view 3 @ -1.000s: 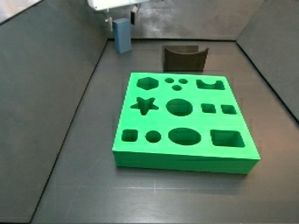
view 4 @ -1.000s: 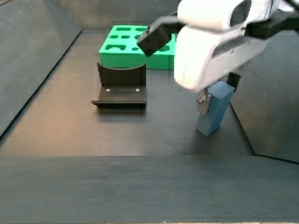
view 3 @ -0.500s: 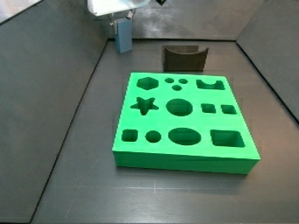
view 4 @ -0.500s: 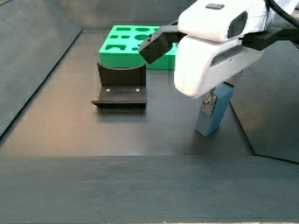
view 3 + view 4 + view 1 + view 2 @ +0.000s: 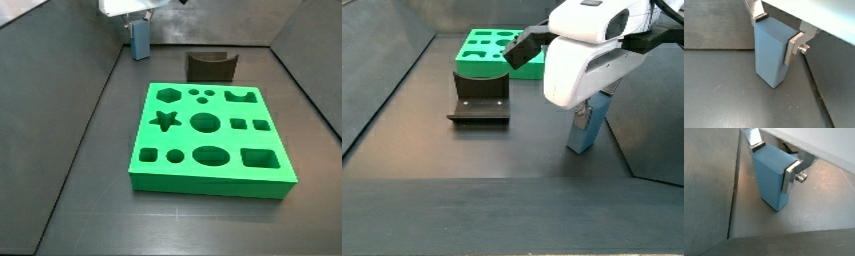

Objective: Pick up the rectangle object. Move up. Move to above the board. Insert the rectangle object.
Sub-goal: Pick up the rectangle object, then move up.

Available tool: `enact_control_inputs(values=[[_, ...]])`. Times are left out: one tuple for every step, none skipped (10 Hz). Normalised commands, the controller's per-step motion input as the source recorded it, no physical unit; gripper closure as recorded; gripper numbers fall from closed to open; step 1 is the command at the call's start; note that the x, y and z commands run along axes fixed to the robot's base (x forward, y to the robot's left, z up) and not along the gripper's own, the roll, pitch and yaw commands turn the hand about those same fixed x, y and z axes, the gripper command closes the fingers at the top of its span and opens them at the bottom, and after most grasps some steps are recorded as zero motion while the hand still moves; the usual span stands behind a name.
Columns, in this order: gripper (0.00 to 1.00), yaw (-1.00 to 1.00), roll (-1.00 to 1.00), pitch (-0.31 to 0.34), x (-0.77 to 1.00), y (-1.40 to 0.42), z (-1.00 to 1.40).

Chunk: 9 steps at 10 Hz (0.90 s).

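The light-blue rectangle object stands upright on the dark floor at the far left corner, away from the green board. It also shows in a side view and in both wrist views. My gripper is over it, with the silver fingers pressed on its two opposite sides near the top. The block's foot still looks to rest on the floor. In the other side view the gripper hides the block's top. The board has several shaped holes.
The dark fixture stands between the block and the board's far edge. Grey walls rise close beside the block on the left and enclose the floor all round.
The gripper has settled a little lower round the block's top. The block stands where it stood.
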Motion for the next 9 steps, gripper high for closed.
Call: enact_control_inputs(values=[[1.00, 0.00, 0.00, 0.000, 0.00, 0.00, 0.00], [1.00, 0.00, 0.00, 0.000, 0.00, 0.00, 0.00], [1.00, 0.00, 0.00, 0.000, 0.00, 0.00, 0.00], [1.00, 0.00, 0.00, 0.000, 0.00, 0.00, 0.00], [1.00, 0.00, 0.00, 0.000, 0.00, 0.00, 0.00], [1.00, 0.00, 0.00, 0.000, 0.00, 0.00, 0.83], [1.00, 0.00, 0.00, 0.026, 0.04, 0.03, 0.83], [1.00, -0.01, 0.02, 0.081, 0.01, 0.04, 0.68], [1.00, -0.02, 0.04, 0.096, 0.00, 0.03, 0.56]])
